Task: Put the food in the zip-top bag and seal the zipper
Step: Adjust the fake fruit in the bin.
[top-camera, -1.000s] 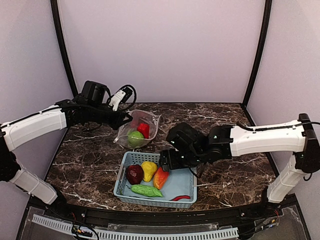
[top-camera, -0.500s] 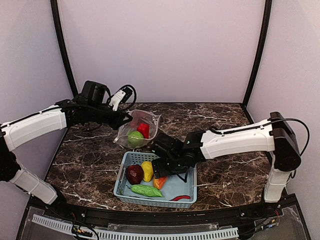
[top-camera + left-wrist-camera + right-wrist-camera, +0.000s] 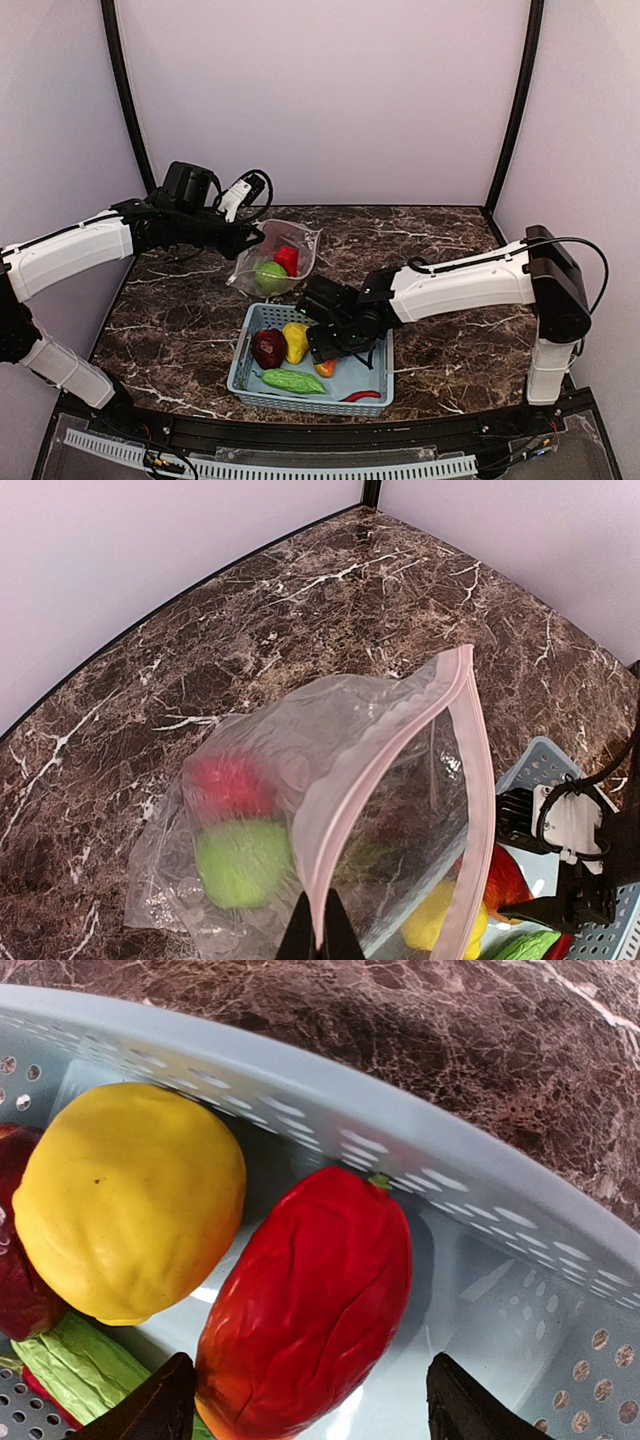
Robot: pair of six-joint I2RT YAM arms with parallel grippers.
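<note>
The clear dotted zip-top bag (image 3: 272, 262) lies behind the basket with a lime-green pepper (image 3: 270, 277) and a red pepper (image 3: 287, 259) inside. My left gripper (image 3: 320, 942) is shut on the bag's pinkish zipper strip (image 3: 352, 780), holding the mouth open. The light blue basket (image 3: 371, 376) holds a dark red pepper (image 3: 268, 348), a yellow pepper (image 3: 296, 341), the orange pepper (image 3: 325, 368), a bumpy green cucumber (image 3: 292, 381) and a thin red chilli (image 3: 362, 396). My right gripper (image 3: 310, 1405) is open, low in the basket, its fingers on either side of the orange-red pepper (image 3: 310, 1300).
Dark marble tabletop (image 3: 440, 240) with pale walls behind and at both sides. The basket wall (image 3: 420, 1150) runs close behind the right gripper. The yellow pepper (image 3: 125, 1200) and cucumber (image 3: 80, 1370) lie just left of the fingers.
My right arm moved left and down into the basket, over the orange pepper. The left arm and the bag have not moved.
</note>
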